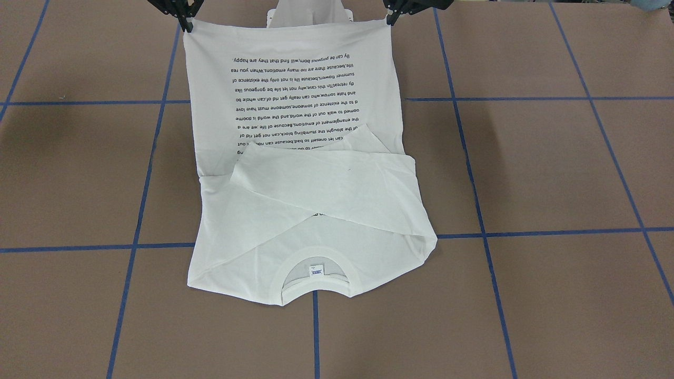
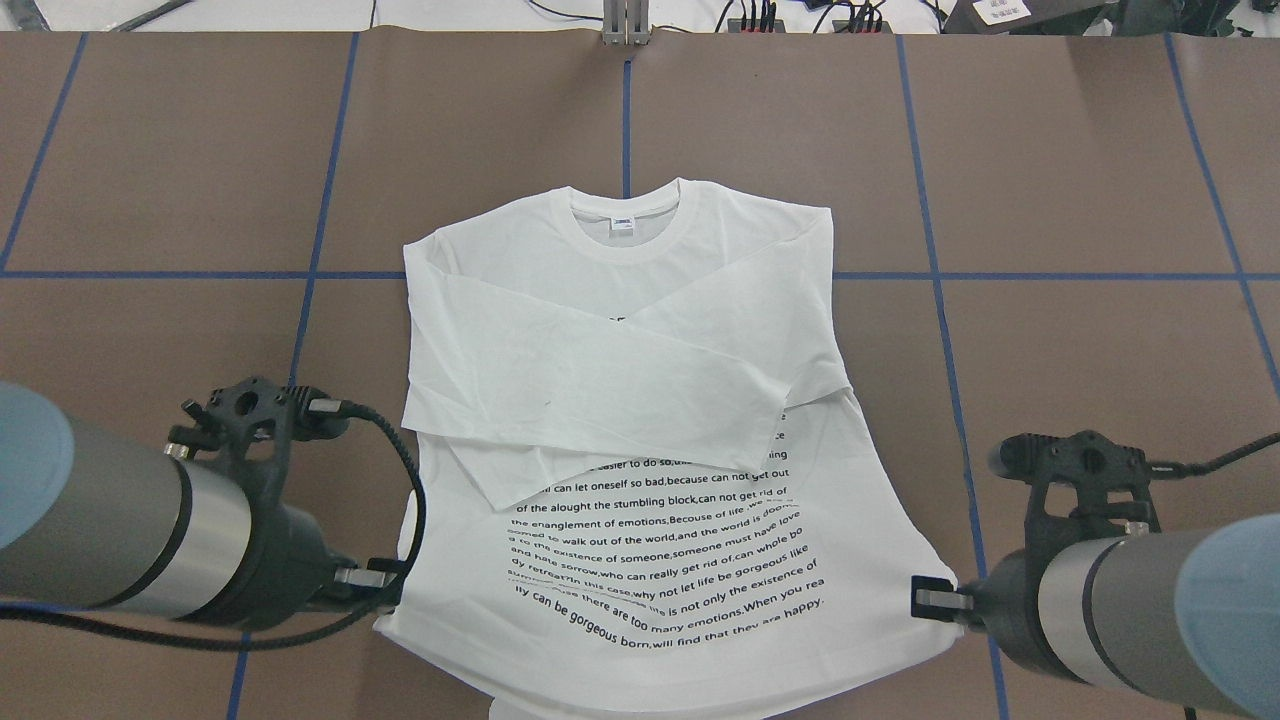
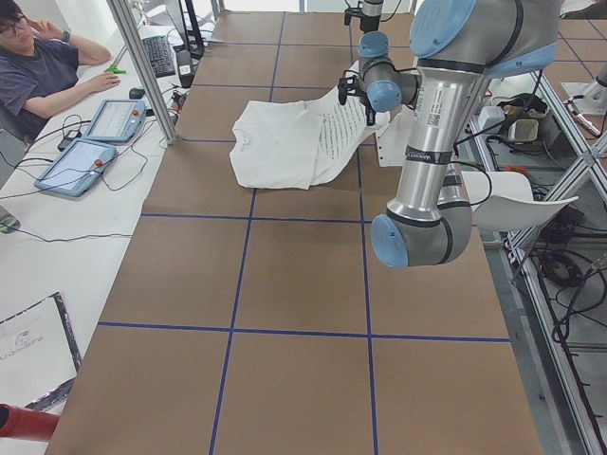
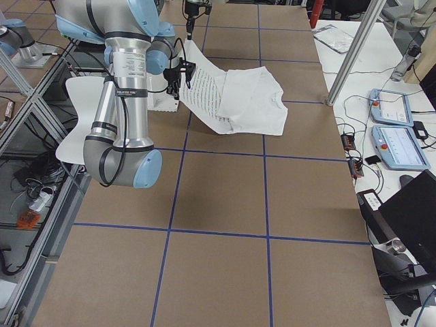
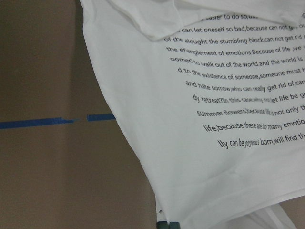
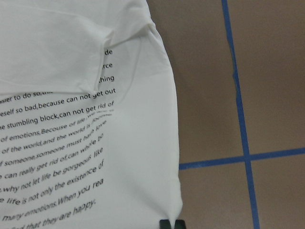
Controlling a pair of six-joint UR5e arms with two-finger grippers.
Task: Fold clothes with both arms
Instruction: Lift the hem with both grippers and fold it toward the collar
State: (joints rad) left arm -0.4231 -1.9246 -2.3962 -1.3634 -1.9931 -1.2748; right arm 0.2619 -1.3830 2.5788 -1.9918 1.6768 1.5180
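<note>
The white long-sleeved T-shirt (image 2: 640, 400) lies face up on the brown table with both sleeves folded across the chest and its collar (image 2: 624, 222) far from me. Black text (image 2: 660, 560) covers its lower half. My left gripper (image 2: 385, 588) is shut on the shirt's left hem corner and my right gripper (image 2: 935, 600) is shut on the right hem corner. Both corners are lifted off the table, so the hem end rises taut between them, as the front-facing view (image 1: 287, 58) shows. The left gripper (image 1: 390, 20) and right gripper (image 1: 187, 25) pinch the hem's top corners there.
The table is brown paper with a blue tape grid (image 2: 940, 276). A white pedestal base (image 1: 308, 13) stands behind the lifted hem. An operator (image 3: 38, 66) sits at a side desk with tablets (image 3: 95, 142) beyond the table's far edge.
</note>
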